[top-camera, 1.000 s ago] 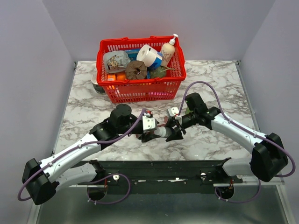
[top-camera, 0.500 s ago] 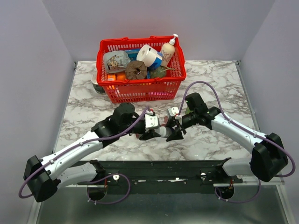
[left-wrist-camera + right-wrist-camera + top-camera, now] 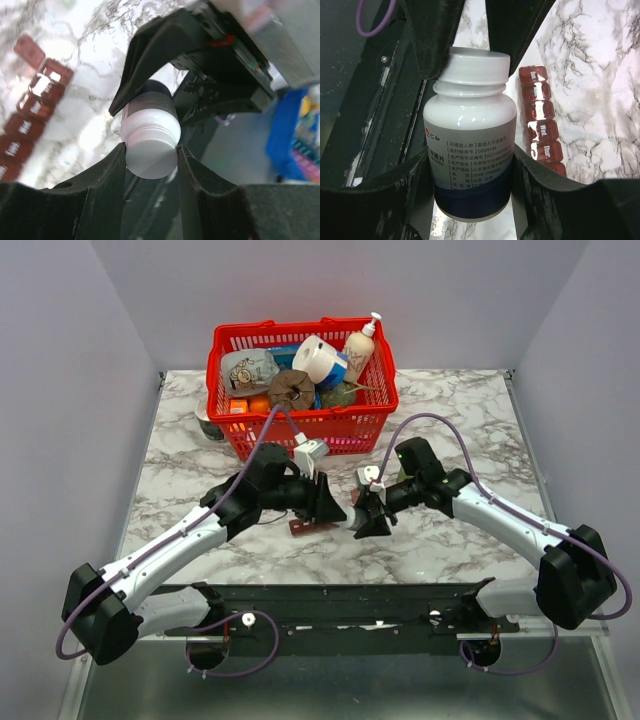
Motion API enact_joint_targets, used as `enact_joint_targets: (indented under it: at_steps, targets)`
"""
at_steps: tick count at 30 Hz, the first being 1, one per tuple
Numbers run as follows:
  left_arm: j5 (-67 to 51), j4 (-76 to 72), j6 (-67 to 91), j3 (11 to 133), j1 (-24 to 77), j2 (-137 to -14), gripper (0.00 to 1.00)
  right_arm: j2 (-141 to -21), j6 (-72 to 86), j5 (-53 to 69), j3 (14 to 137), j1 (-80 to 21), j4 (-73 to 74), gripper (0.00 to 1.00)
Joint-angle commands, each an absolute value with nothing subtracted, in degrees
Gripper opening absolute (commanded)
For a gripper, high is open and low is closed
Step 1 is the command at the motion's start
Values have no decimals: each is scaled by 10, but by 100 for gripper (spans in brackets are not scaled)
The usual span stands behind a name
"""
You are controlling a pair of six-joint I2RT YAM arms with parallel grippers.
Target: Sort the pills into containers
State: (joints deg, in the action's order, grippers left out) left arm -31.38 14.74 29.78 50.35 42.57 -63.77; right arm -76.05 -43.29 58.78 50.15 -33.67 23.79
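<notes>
Nearest the arm bases a black frame rail (image 3: 350, 600) runs along the table edge, well behind both grippers. Further out, over the marble table (image 3: 480, 420), the two grippers meet tip to tip. The right gripper (image 3: 470, 165) is clamped on the body of a white pill bottle (image 3: 470, 135), one finger on each side of its printed label with the blue band; the bottle's white cap (image 3: 475, 65) points away from this gripper toward the other arm. The left gripper (image 3: 151, 155) is closed on that cap, its two fingers (image 3: 112, 175) pressed against the cap's ribbed sides; its dark fingers show in the right wrist view around the cap. In the top view the bottle itself is mostly hidden between the two grippers.

The pill organiser strip (image 3: 540, 120), a dark-red row of small square compartments with day names on the lids, lies flat on the marble beside the bottle and apart from it, just under the left gripper and on its base side in the top view (image 3: 312, 527); in the left wrist view (image 3: 35, 100) it lies off to the left of the fingers, and the lid at its far end looks swung open, though blur leaves that unsure.

Beyond both grippers, well apart from them, stands a red mesh basket (image 3: 300, 435) filled with household items, among them a pump bottle (image 3: 362, 345).
</notes>
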Motion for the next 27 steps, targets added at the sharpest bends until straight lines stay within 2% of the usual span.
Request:
enact_joint_targets:
  at_steps: [1, 6, 11, 15, 18, 19, 22, 24, 27]
  targets:
    - [-280, 140, 561, 475, 411, -618, 0, -757, -400, 558, 504, -341, 190, 5]
    - [-229, 205, 677, 475, 383, -594, 0, -763, -385, 536, 504, -342, 181, 4]
    - [-273, 197, 825, 432, 345, -591, 0, -763, -382, 524, 504, -341, 177, 4]
    - [-318, 118, 905, 398, 339, -590, 0, -762, -382, 522, 503, -341, 176, 4]
    - [-304, 167, 849, 429, 327, -585, 0, -764, -381, 520, 504, -341, 176, 4]
    - [-283, 201, 767, 441, 318, -583, 0, -762, -383, 520, 504, -342, 176, 4]
    - [-167, 336, 584, 481, 275, -586, 0, -762, -382, 520, 504, -341, 176, 4]
    - [-60, 402, 532, 484, 255, -605, 0, -762, -382, 520, 504, -341, 176, 4]
    - [36, 437, 496, 476, 243, -655, 0, -761, -382, 520, 504, -341, 177, 4]
